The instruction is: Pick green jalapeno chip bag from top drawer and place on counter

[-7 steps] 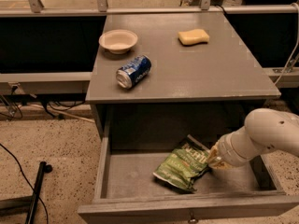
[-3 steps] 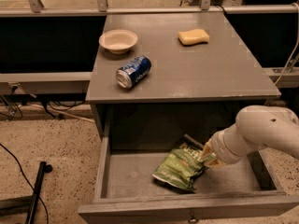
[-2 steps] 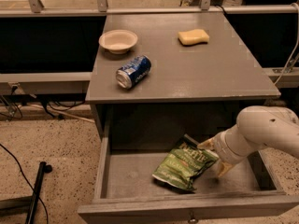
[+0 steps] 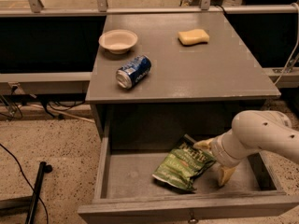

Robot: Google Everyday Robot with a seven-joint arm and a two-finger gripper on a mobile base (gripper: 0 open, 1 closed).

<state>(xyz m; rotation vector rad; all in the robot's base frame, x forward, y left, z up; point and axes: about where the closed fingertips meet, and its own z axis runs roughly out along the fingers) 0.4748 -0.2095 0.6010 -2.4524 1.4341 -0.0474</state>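
Nearest: wide shallow grey top drawer (image 4: 117, 181) pulled open, small knob (image 4: 190, 216) on its front panel. Small crinkly green jalapeno chip bag (image 4: 180, 168) lies flat on the drawer floor, right of centre. Its long axis runs near-left to far-right, with the darker lettered top band at the far-right end. White robot arm (image 4: 261, 136) enters from the right, and the two-finger gripper (image 4: 211, 164) sits at the bag's right end. Fingers spread apart, one tan finger (image 4: 203, 144) at the far corner, the other near-right, just beside the bag's edge, not clamped. Beyond, the flat matte grey counter (image 4: 205, 69) carries a blue soda can (image 4: 134, 72) on its side near-left, a pale round bowl (image 4: 118, 40) far-left and a yellow sponge (image 4: 193, 36) far-right.
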